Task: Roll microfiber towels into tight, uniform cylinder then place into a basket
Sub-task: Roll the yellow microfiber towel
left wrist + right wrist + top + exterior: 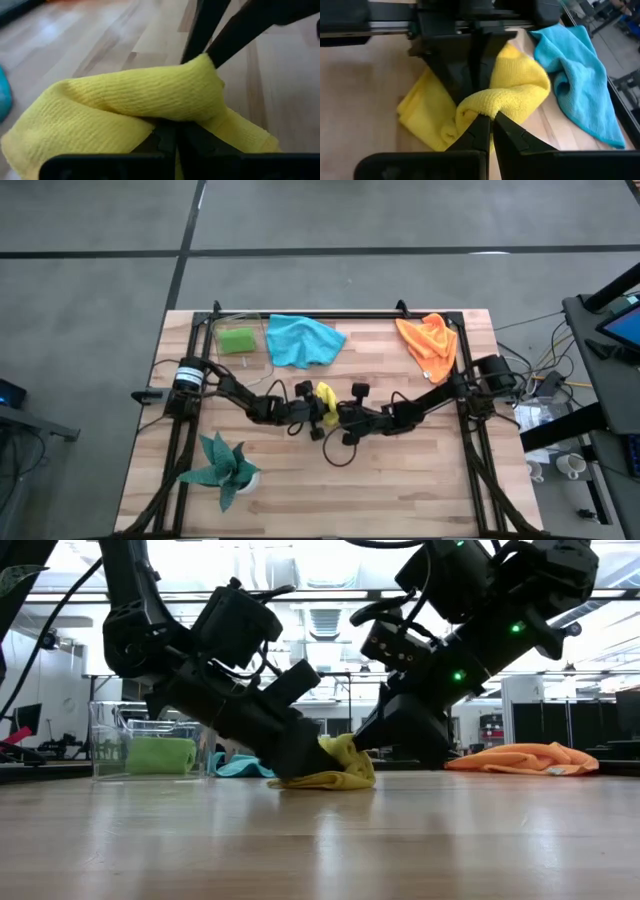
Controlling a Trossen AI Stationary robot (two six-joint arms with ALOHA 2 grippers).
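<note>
The yellow towel [326, 400] lies bunched at the middle of the table, part of it raised in a fold [340, 752]. My left gripper [314, 412] comes at it from the left and my right gripper [338, 416] from the right. Both are shut on the towel, tip to tip. The lime green towel [237, 340] lies rolled inside the clear basket [110, 745] at the far left. The blue towel [303, 340] lies crumpled at the far middle, and the orange towel [430, 345] at the far right. My left gripper pinches the yellow towel's raised fold [150, 117] between its two shut fingers, slanting down from the table's left. Several layers drape over the fingertips. The towel's lower part [310, 781] rests on the table. My right gripper pinches the thick rolled-over fold of the yellow towel [485, 105] between its two fingers, slanting down from the table's right, opposite the left fingers [465, 70]. The fold stands up from the table, and the flat part [420, 115] lies on the wood.
A dark teal plant in a white pot [225, 470] stands near the front left. A black metal frame [330, 315] runs along the table's far and side edges. Bare wood [400, 480] lies at the front.
</note>
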